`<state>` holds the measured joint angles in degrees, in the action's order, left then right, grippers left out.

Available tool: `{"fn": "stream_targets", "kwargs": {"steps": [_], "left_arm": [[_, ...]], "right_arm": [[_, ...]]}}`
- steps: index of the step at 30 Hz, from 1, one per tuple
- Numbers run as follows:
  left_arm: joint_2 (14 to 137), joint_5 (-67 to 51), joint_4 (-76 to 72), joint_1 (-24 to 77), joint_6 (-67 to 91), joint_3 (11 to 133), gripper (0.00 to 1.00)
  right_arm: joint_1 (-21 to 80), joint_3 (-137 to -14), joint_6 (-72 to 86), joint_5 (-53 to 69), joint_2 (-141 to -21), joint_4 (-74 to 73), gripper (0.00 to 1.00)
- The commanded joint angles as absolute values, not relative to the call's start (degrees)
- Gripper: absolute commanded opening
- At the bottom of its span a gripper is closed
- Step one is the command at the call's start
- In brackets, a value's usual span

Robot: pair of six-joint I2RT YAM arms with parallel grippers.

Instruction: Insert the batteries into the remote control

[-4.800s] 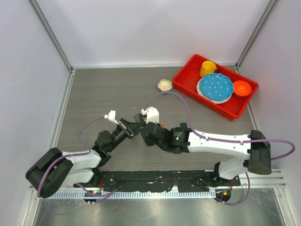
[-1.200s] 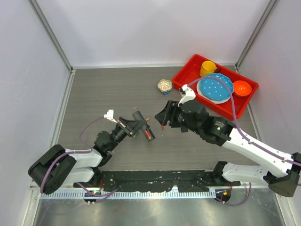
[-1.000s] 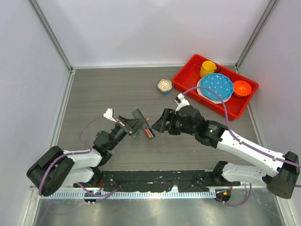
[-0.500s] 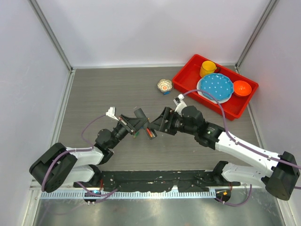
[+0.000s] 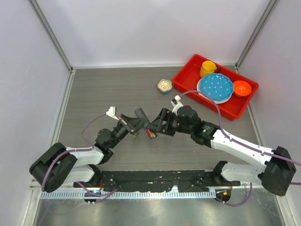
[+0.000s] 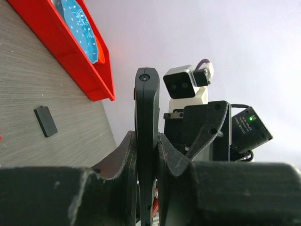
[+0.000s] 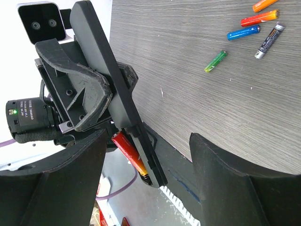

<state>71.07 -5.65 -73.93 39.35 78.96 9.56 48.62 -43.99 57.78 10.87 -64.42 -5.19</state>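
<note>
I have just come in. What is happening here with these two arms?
The left gripper holds the remote control up off the table. One red-orange battery lies in the remote's recess. The right gripper is open and empty, close to the remote near that battery. Five more batteries lie loose on the table, so the loading looks only partly done.

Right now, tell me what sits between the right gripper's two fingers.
Right wrist view: the end of the remote control, with a red-orange battery in its recess, shows between the open fingers of the right gripper. The left gripper clamps the remote farther along.
</note>
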Motion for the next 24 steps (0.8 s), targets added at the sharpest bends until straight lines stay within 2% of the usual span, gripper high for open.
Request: {"fn": "stream_targets", "kwargs": {"steps": [1, 24], "left_arm": [[69.6, -6.1, -77.8, 39.6, 77.6, 11.3, 0.0], [69.2, -5.7, -76.8, 39.6, 76.7, 11.2, 0.0]], "right_arm": [[48.5, -45.4, 58.1, 11.3, -64.6, -2.6, 0.76], [48.5, -44.9, 59.6, 11.6, -67.1, -0.7, 0.75]]}}
